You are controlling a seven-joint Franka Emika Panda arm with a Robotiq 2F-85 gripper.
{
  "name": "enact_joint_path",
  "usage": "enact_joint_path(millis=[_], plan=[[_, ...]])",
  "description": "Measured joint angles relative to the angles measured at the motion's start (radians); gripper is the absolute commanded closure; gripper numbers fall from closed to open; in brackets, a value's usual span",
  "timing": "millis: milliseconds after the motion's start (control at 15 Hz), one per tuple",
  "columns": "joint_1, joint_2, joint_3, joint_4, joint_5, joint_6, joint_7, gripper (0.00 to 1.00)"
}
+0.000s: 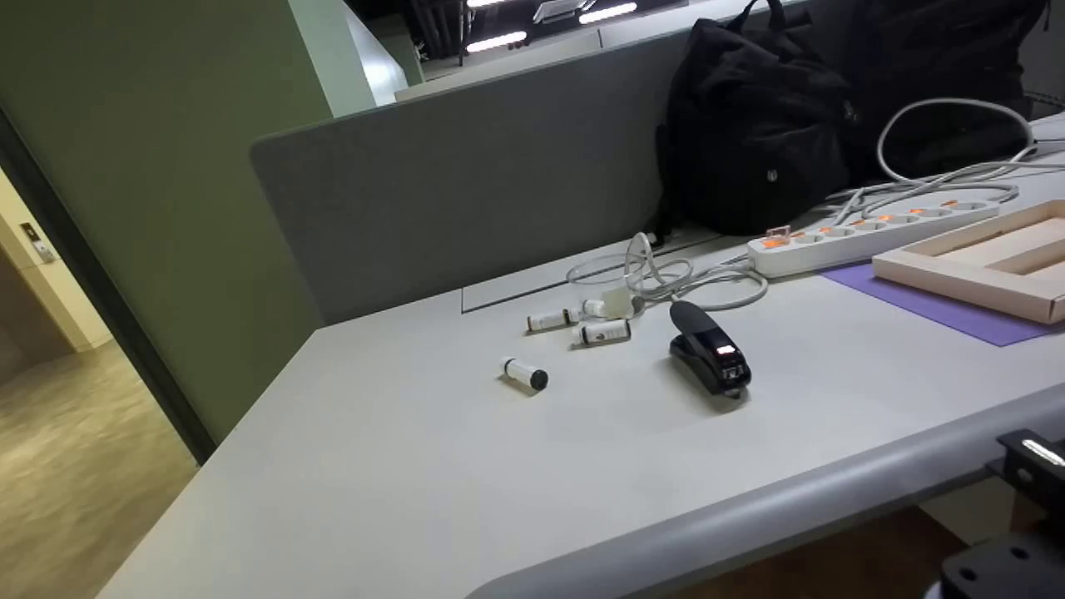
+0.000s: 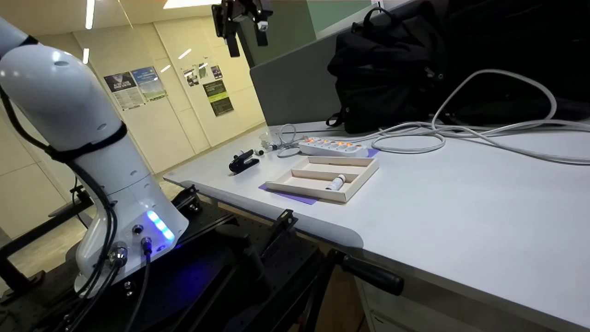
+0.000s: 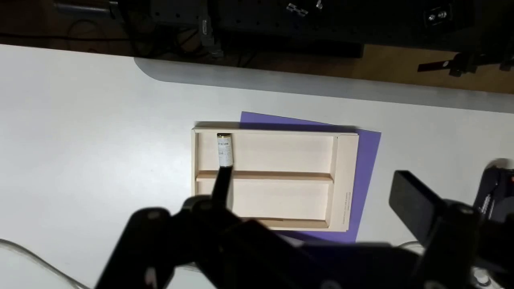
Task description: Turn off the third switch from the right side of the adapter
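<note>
The adapter, a long white power strip with orange-lit switches, lies on the table in both exterior views (image 1: 882, 243) (image 2: 322, 150). A clear piece stands over the switch at one end of it. Its white cable coils beside that end. In the wrist view the adapter is hidden behind the gripper's body, or nearly so. My gripper (image 2: 247, 44) is high above the table, well apart from the adapter. In the wrist view the gripper (image 3: 315, 180) has its two black fingers wide apart with nothing held between them. Individual switch positions are too small to tell.
A beige divided box (image 3: 345, 180) holding a white vial (image 3: 225, 150) lies on a purple sheet (image 3: 367, 160), close beside the adapter. A black clip-like gadget (image 1: 711, 349) and several white vials (image 1: 524, 373) lie nearby. Black backpacks (image 1: 749, 133) and loose cables (image 2: 488, 133) are behind.
</note>
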Motion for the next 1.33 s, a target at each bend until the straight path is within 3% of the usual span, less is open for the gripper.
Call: enact_joint_path(millis=[133,333,400,467,800,1133,1267,1333], plan=[[0.0,0.001,0.0,-0.001,0.004,0.015,0.0,0.0],[0.005,0.036,-0.001,0.004,0.063,0.164,0.001,0.0],[0.011,0.062,-0.001,0.01,0.089,0.226,0.001,0.25],[0.018,0.099,-0.001,0.021,0.121,0.291,0.001,0.25],[0.073,0.388,-0.004,0.179,0.317,0.507,-0.005,0.62],[0.074,0.691,0.066,0.396,0.409,0.526,0.015,0.96],[0.062,0.783,0.1,0.455,0.396,0.526,0.052,1.0],[0.058,0.82,0.111,0.475,0.382,0.526,0.077,0.91]])
